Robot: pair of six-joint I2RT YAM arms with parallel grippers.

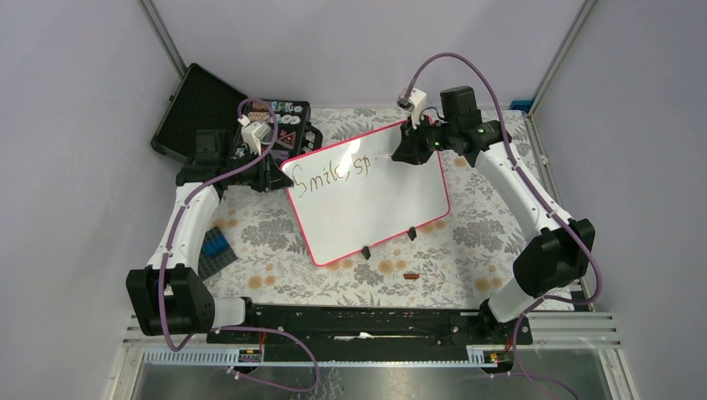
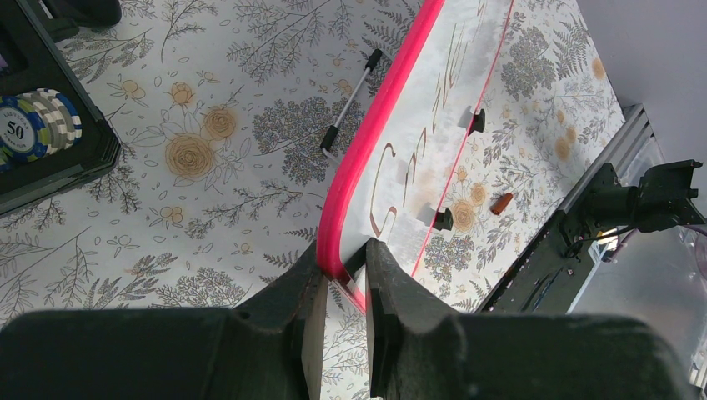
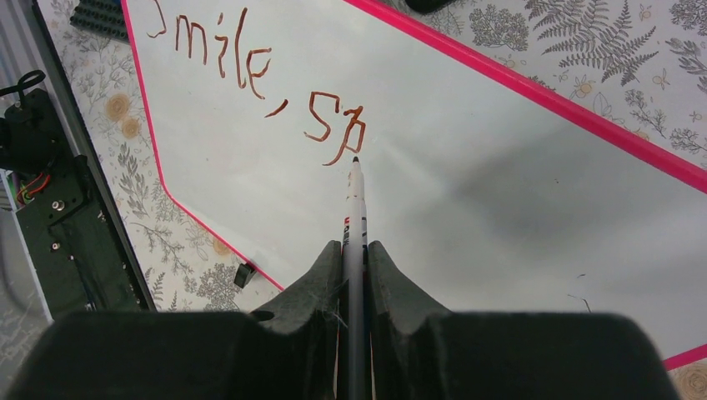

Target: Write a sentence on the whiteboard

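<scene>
The whiteboard (image 1: 375, 200) lies tilted on the floral table, with a pink-red rim and two black clip feet on its near edge. Dark writing (image 1: 338, 171) on it reads "Smile, sp" in one line; it also shows in the right wrist view (image 3: 250, 75). My right gripper (image 3: 355, 246) is shut on a white marker (image 3: 356, 208), whose tip hovers just off the board near the "p". In the top view the right gripper (image 1: 408, 150) is over the board's far edge. My left gripper (image 2: 343, 265) is shut on the whiteboard's rim (image 2: 350, 175) at its left corner (image 1: 279, 173).
An open black case (image 1: 250, 125) with poker chips (image 2: 37, 125) stands at the back left. A thin metal-and-black stick (image 2: 350, 104) lies beside the board. A small brown piece (image 1: 410, 275) lies near the front. Dark blue bricks (image 1: 218, 248) lie at left.
</scene>
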